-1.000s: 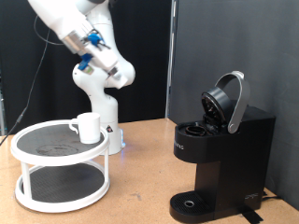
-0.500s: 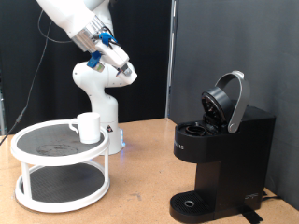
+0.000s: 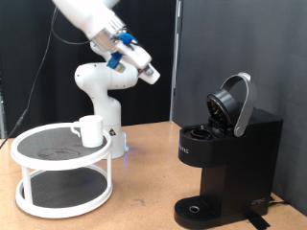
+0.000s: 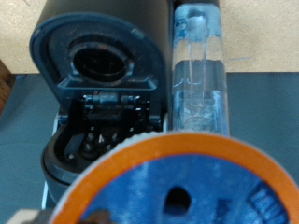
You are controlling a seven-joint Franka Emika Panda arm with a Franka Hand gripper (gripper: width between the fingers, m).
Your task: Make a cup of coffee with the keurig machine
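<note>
Keurig machine [image 3: 226, 153] is sitting on the counter [image 3: 144, 192] at the exterior view's right, its hinged lid [image 3: 234, 103] standing open and the brew chamber exposed. In the wrist view the open chamber [image 4: 98, 126] is showing beside the clear water tank [image 4: 198, 70], with a blue, orange-rimmed disc [image 4: 177, 187] filling the foreground. The pincer [image 3: 149, 75] is hanging high in the air, between the arm's white base [image 3: 101, 101] and the machine, well apart from both; its fingers are parted around the orange-rimmed pod they hold. The cup [image 3: 89, 130] is resting on the top shelf of a white two-tier rack [image 3: 62, 172] at the exterior view's left.
</note>
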